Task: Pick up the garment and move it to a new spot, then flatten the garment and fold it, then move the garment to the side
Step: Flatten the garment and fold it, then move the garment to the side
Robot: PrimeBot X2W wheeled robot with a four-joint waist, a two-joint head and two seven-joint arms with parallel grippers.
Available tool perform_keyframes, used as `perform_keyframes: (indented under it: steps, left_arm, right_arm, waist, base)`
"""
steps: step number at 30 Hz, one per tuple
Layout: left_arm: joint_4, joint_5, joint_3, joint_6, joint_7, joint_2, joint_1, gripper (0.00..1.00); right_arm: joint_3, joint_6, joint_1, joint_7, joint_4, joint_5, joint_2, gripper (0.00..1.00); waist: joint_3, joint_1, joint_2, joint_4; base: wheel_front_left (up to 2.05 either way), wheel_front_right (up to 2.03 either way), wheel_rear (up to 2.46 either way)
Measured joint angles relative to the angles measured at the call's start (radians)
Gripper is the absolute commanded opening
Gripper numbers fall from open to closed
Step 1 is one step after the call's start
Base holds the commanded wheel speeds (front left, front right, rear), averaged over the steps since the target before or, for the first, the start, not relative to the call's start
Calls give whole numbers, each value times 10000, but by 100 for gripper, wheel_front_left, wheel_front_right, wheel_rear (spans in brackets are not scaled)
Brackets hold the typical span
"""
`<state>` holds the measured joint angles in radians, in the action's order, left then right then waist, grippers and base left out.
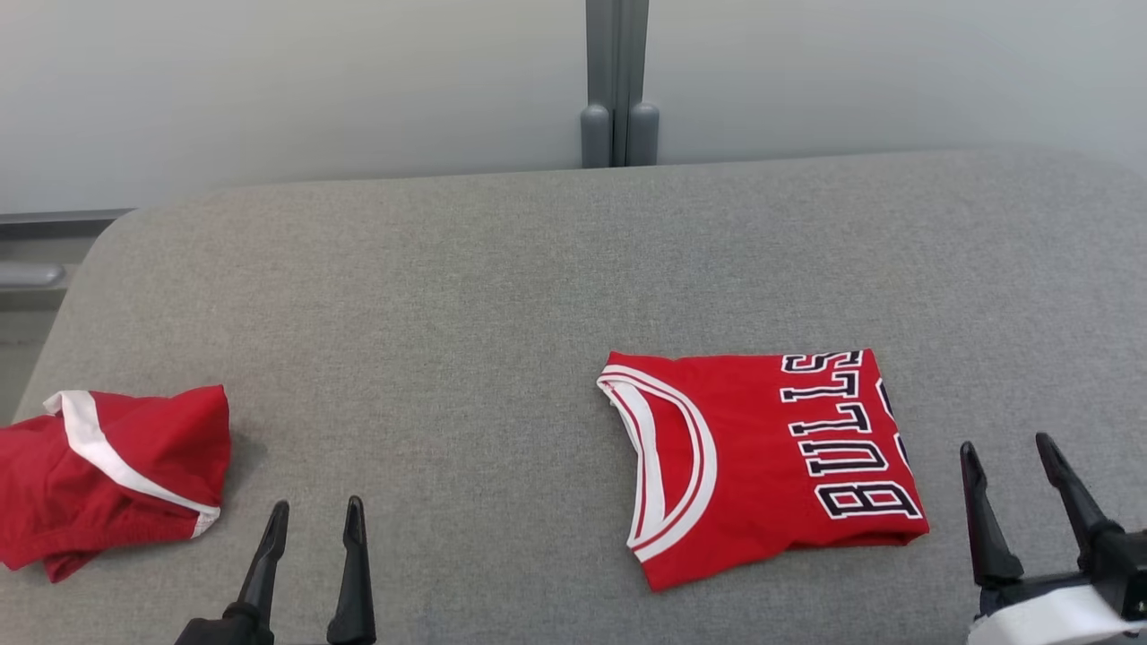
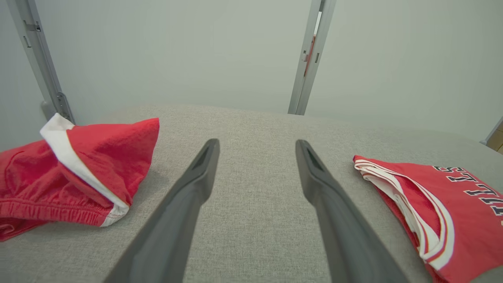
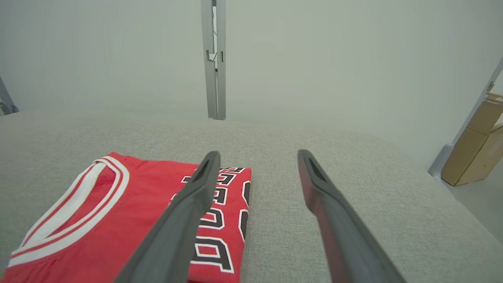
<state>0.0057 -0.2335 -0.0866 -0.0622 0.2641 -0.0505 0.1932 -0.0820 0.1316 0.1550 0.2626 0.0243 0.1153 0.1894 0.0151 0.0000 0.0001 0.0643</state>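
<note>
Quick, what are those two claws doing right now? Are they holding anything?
Left gripper: open, holding nothing.
Right gripper: open, holding nothing, beside the folded jersey.

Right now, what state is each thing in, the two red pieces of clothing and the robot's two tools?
red jersey: folded into a neat rectangle, lying flat, lettering facing up.
red shorts: crumpled in a loose heap, not folded.
left tool: open, holding nothing.
right tool: open, holding nothing, just right of the jersey.
</note>
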Motion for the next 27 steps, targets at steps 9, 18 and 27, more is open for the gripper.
perform_keyframes:
  steps: [9, 18, 27]
  left_arm:
    - [230, 203, 182, -274, 0, 0, 232, 100]
    - [337, 309, 236, -435, 0, 0, 257, 100]
    - [543, 301, 153, -472, 0, 0, 426, 100]
  right_arm:
    - [-96, 0, 453, 0, 46, -13, -506, 100]
    - [-311, 0, 381, 2, 221, 257, -698, 100]
    - [130, -2, -1725, -3081, 1712, 2429, -130, 100]
  waist:
    - [-487, 0, 0, 73]
    - [-501, 0, 0, 123]
    - [-291, -1, 0, -1]
  base:
    - [0, 0, 0]
    - [0, 0, 0]
    - [0, 0, 0]
